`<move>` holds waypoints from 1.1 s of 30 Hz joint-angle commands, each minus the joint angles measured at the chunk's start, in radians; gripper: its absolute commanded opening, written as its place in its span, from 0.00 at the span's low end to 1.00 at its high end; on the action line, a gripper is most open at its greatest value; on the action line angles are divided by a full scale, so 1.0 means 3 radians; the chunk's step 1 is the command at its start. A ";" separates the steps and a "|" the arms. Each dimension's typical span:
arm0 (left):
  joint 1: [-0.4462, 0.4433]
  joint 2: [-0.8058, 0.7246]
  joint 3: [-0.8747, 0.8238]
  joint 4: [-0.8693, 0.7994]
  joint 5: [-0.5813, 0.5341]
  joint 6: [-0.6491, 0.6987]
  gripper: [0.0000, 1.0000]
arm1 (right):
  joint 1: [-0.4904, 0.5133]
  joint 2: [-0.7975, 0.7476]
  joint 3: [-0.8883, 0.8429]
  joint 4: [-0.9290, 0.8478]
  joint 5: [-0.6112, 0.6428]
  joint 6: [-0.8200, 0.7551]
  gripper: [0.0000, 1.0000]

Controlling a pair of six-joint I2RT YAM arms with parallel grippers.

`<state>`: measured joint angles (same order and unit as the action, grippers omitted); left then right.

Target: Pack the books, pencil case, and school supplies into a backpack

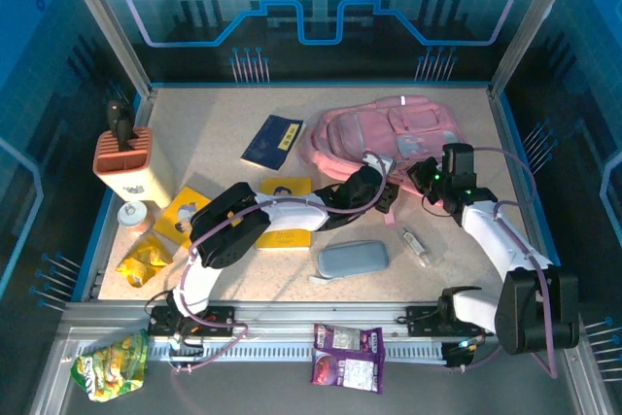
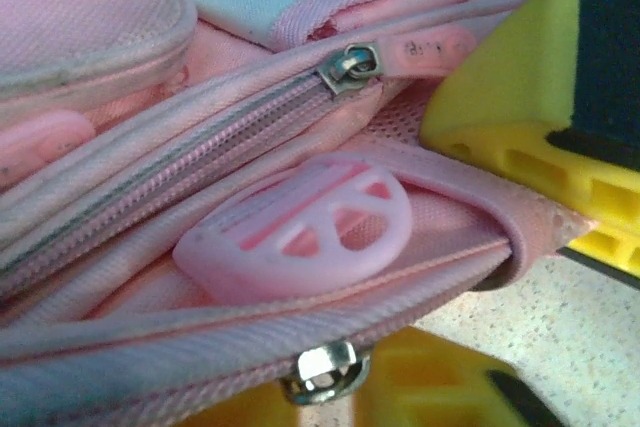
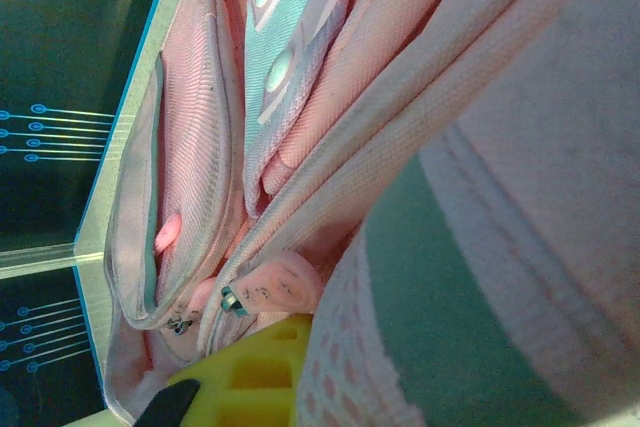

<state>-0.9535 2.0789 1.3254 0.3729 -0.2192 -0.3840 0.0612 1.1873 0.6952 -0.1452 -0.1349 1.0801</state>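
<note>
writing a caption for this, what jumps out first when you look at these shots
The big pink backpack on the far right part of the table grabs the eye, with the left gripper and right gripper both at its near edge. Closer in lies a grey-blue pencil case, and an orange-and-cream holder stands far left.

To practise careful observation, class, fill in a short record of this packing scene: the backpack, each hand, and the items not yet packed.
backpack: pink, lying far right on the table
left hand: at the backpack's zip edge, fabric between its fingers; grip unclear
right hand: shut, close against the backpack
not yet packed: navy book, yellow book, pencil case, small clear tube, all on the table
</note>
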 commanded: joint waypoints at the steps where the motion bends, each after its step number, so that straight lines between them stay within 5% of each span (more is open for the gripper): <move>1: 0.0029 -0.0055 0.0057 0.0148 -0.0104 0.0094 0.07 | 0.0071 -0.0058 0.0084 0.0029 -0.0088 -0.0049 0.00; 4: 0.0037 -0.0140 -0.0090 0.0187 -0.0115 0.0043 0.00 | 0.0042 -0.0056 0.0101 -0.0007 -0.0058 -0.0080 0.00; 19: 0.0219 -0.0454 -0.0694 0.0322 0.0072 -0.0081 0.00 | -0.0249 -0.0010 0.0102 -0.0012 -0.0216 -0.0169 0.00; 26: 0.0228 -0.0437 -0.0610 0.0398 0.0676 0.0075 0.00 | -0.0248 -0.0012 0.0083 0.0059 -0.0293 -0.0109 0.00; 33: 0.0105 -0.0306 -0.0502 0.0572 0.0593 0.0318 0.31 | -0.0216 -0.0021 0.0101 0.0065 -0.0292 -0.0093 0.00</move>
<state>-0.9092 1.9831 1.1347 0.4732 -0.0555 -0.3416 -0.0013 1.1877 0.6952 -0.1715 -0.1848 1.0538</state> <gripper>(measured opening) 0.283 0.074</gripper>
